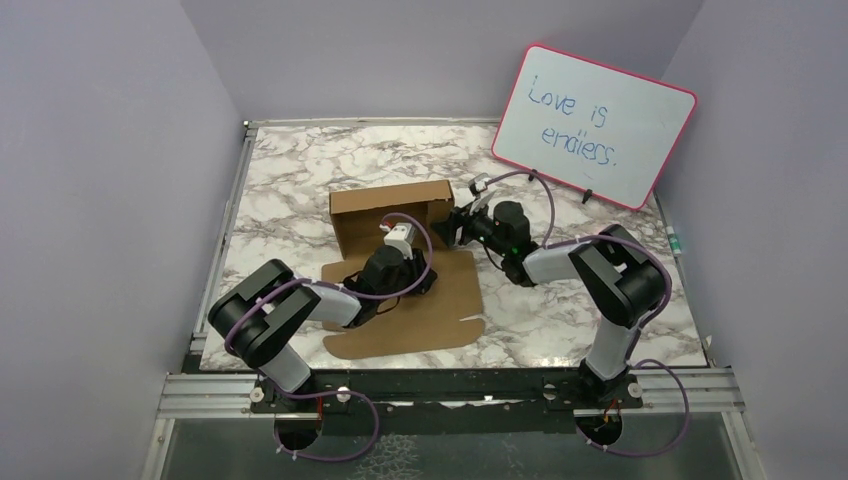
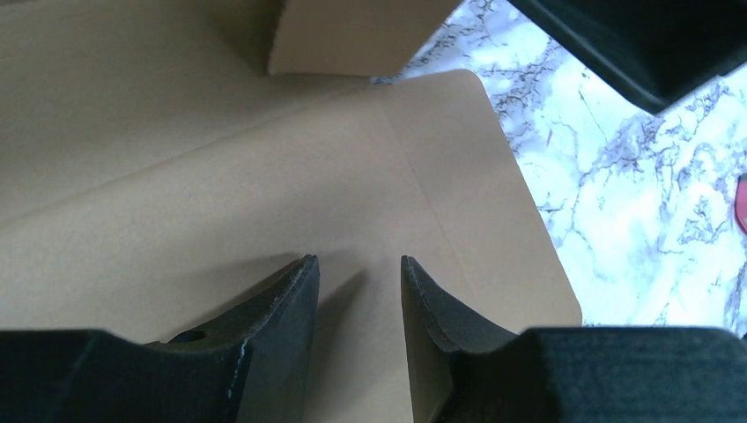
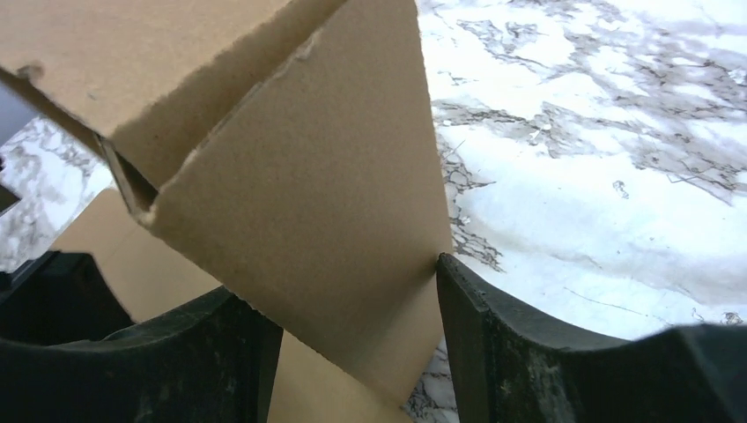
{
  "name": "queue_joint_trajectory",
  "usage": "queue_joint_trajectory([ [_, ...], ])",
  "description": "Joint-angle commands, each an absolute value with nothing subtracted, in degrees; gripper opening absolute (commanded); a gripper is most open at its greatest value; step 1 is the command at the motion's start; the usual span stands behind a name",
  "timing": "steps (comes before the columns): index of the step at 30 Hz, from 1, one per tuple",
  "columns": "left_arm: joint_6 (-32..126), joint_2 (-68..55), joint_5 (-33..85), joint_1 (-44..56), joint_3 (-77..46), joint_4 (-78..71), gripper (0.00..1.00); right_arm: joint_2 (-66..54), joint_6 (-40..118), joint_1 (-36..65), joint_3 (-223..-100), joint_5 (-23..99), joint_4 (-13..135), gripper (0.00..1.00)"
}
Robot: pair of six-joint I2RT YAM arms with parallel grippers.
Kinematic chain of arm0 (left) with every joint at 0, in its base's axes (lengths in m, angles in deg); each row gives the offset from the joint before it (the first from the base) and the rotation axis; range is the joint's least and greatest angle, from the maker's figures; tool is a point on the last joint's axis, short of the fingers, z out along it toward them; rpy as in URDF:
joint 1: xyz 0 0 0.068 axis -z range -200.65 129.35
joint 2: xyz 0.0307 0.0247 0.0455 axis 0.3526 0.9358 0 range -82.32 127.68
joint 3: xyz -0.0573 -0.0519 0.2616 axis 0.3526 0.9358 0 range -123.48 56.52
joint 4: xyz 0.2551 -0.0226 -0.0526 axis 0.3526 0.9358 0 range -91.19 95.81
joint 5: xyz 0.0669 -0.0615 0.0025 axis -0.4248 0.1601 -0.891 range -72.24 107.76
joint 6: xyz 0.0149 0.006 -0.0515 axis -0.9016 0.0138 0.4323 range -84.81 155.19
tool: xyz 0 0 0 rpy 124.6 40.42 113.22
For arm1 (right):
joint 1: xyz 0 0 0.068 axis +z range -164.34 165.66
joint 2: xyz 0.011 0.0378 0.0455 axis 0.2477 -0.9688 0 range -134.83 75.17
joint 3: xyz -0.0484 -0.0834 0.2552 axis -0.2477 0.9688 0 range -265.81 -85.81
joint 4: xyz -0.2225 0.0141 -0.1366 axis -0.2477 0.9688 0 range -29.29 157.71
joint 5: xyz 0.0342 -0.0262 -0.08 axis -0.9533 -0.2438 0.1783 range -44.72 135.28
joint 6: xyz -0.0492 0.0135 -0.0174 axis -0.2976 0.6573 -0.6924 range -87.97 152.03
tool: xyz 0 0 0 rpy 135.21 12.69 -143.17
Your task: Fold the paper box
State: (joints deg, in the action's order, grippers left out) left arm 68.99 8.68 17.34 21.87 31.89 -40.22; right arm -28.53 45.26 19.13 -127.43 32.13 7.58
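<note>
Brown cardboard, paper box (image 1: 405, 305): half-folded, mid marble table (image 1: 290, 170); flat panel lying toward 6 o'clock, back wall raised upright toward 12 o'clock, short side flap at the wall's 3 o'clock end.
Left gripper (image 2: 359, 264): low over the flat panel, pointing roughly 2 o'clock; fingers partly closed, gap between them bare, nothing pinched; contact with panel unclear.
Right gripper (image 3: 348, 282): at 3 o'clock end of the raised wall, reaching in from 4 o'clock; fingers (image 3: 493, 352) spread wide, side flap standing between them, one finger touching the flap edge; cannot tell whether grasped or only straddled.
Whiteboard (image 1: 595, 125): pink frame, propped at far 1 o'clock corner, well apart from box; blue handwriting "Love is endless."
</note>
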Motion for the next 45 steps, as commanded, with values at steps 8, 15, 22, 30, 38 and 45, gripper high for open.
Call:
queue_joint_trajectory([
  [8, 70.9, 6.3, 21.6, 24.6, 34.1, -35.6, 0.41, -28.8, 41.2, 21.6, -127.5, 42.8, 5.5, 0.38],
  [15, 72.3, -2.1, 25.3, 24.8, 34.7, -34.1, 0.45, -27.0, 39.9, 21.7, -125.4, 43.4, 5.8, 0.28],
  [22, 69.6, -15.0, 30.2, 25.8, 30.6, -24.4, 0.53, -26.5, 38.5, 21.6, -125.3, 41.2, 7.5, 0.24],
  [30, 61.6, -24.3, 25.9, 25.7, 14.5, 0.4, 0.68, -25.8, 37.2, 21.7, -124.8, 40.2, 8.3, 0.24],
  [38, 54.4, -22.1, 23.5, 18.1, -1.7, 17.1, 0.80, -24.8, 35.8, 21.8, -124.0, 39.3, 9.1, 0.24],
  [45, 50.5, -11.7, 30.1, 7.8, -10.8, 19.3, 0.87, -24.2, 34.1, 22.0, -123.9, 37.4, 10.0, 0.25],
])
